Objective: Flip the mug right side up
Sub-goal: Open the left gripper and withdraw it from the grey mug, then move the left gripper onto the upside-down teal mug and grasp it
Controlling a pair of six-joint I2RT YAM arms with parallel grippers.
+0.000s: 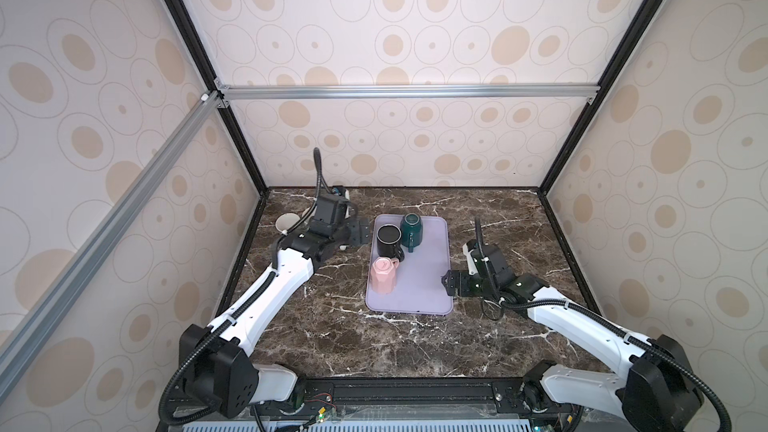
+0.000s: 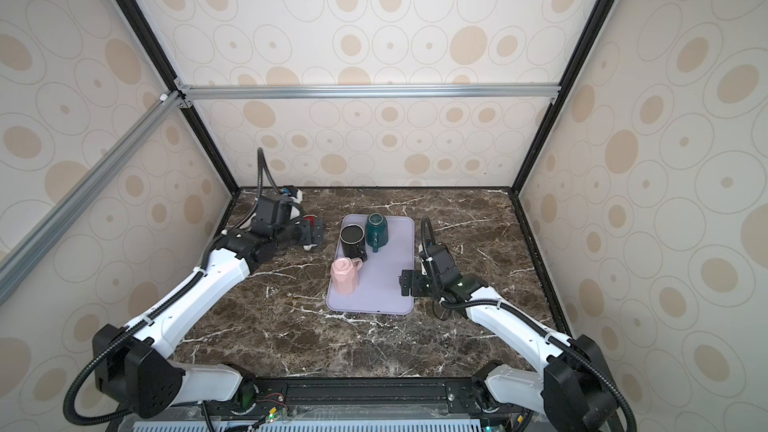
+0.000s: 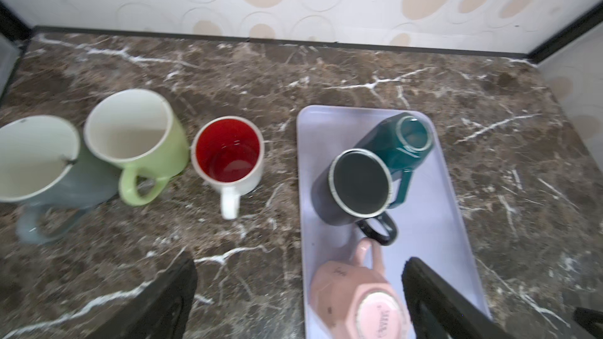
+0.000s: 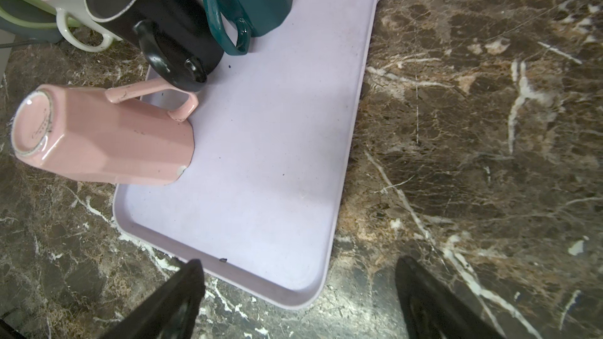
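Left tool (image 1: pixel 365 233): jaws spread wide, nothing between them. It hangs above the desk (image 1: pixel 415 347) just beside the left rim of the lavender tray (image 1: pixel 422 280), level with the black mug (image 1: pixel 389 236) and apart from it.

Right tool (image 1: pixel 448 282): jaws likewise wide and empty. It sits at the tray's right rim, toward the near corner, well apart from every mug.

Lavender tray: rectangular with rounded corners. It lies flat near the middle of the desk, long side running front to back. It carries three mugs, all in its left and far part.
- Black mug: far left of the tray, upright, mouth up, pale worn rim, handle toward the near side.
- Teal mug (image 1: pixel 412 228): far end, just beside the black mug on its right, upside down with base ring up, handle toward the near side.
- Pink mug (image 1: pixel 382 278): faceted, by the left rim in front of the black mug, upside down with base up. Its handle reaches toward the black mug's handle; whether they touch cannot be told.

Desk, left of the tray: a row of three upright mugs, shown in the left wrist view and largely hidden under the left arm in both top views.
- White mug with red interior (image 3: pixel 228 154): nearest the tray.
- Light green mug (image 3: pixel 137 132): next along.
- Grey-blue mug (image 3: pixel 39 164): close against the green one.
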